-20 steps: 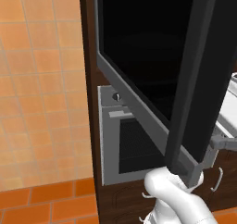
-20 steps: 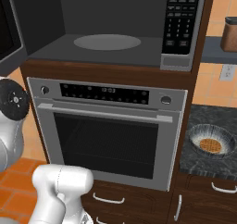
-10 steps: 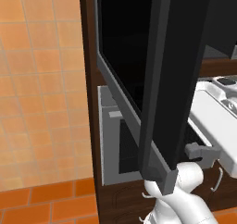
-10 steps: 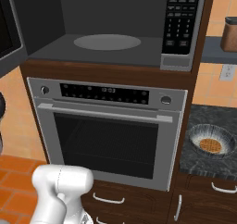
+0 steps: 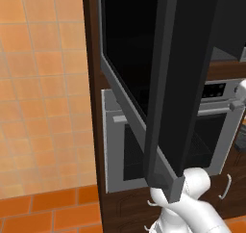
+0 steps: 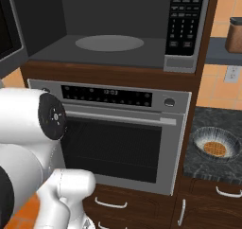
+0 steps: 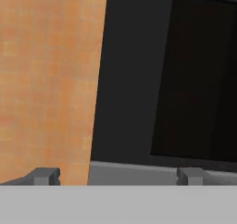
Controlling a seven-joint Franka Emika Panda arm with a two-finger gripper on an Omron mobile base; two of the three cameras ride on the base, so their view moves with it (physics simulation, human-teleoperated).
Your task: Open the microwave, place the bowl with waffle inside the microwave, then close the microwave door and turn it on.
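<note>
1. The gripper (image 7: pixel 118 176) has its two finger tips spread wide apart with nothing between them; it is released and grasps nothing.
2. Straight ahead of the tips, in the hand view, stands the microwave door (image 7: pixel 194 79): a black glass panel in a dark frame, with a grey edge just above the right tip.
3. To the left of the door, ahead of the left tip, lies an orange tiled wall (image 7: pixel 46 79).
4. In the left base view the microwave door (image 5: pixel 144 73) stands swung open, edge-on to the camera, reaching down in front of the silver oven (image 5: pixel 211 131).
5. In the right base view the microwave (image 6: pixel 118 29) is open: its grey cavity shows a round turntable plate (image 6: pixel 109 42), with the keypad panel (image 6: pixel 185 20) at its right.
6. The silver oven (image 6: pixel 118 143) sits directly below the microwave, set in dark brown wood.
7. The bowl with waffle (image 6: pixel 215 145) rests on the dark speckled counter (image 6: pixel 198 164), to the right of the oven and well apart from the microwave cavity.
8. A brown jar (image 6: pixel 235 34) stands on a shelf above that counter.
</note>
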